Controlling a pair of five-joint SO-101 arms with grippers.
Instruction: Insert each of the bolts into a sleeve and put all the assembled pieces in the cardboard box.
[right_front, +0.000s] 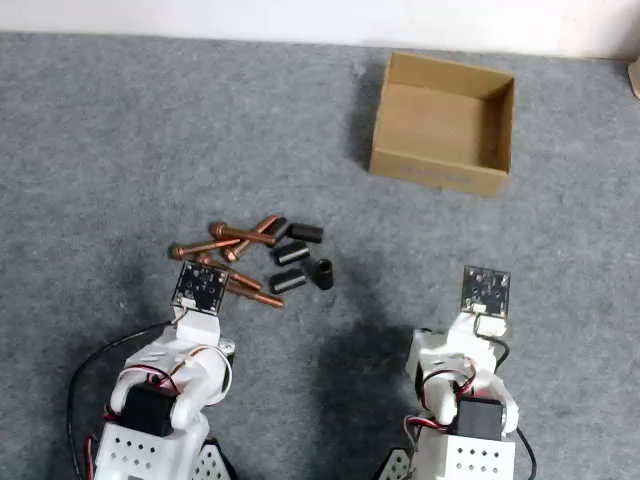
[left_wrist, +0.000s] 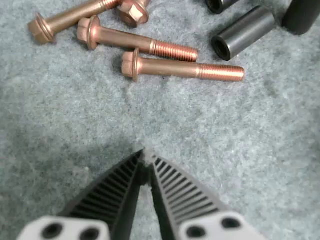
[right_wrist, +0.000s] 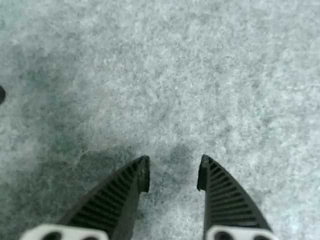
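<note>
I judged the task to be at its very start: no bolt sat in a sleeve, and the cardboard box (right_front: 436, 172) stood empty, well away beyond both arms. My left gripper (left_wrist: 146, 159) was clenched on nothing, its tips pressed together just above the grey carpet (left_wrist: 75, 125). The nearest bolt (left_wrist: 180, 69) lay just ahead of those tips, crosswise to them. A second bolt (left_wrist: 135, 42) lay close beyond it, and the black sleeves (left_wrist: 243, 32) were farther out, past the threaded ends. My right gripper (right_wrist: 173, 174) was released, jaws parted over carpet with nothing between them, well apart from the pile. As I read it, the next move called for opening the left jaws, easing forward over the nearest bolt's shank and closing across it, while the right arm went for a sleeve.
</note>
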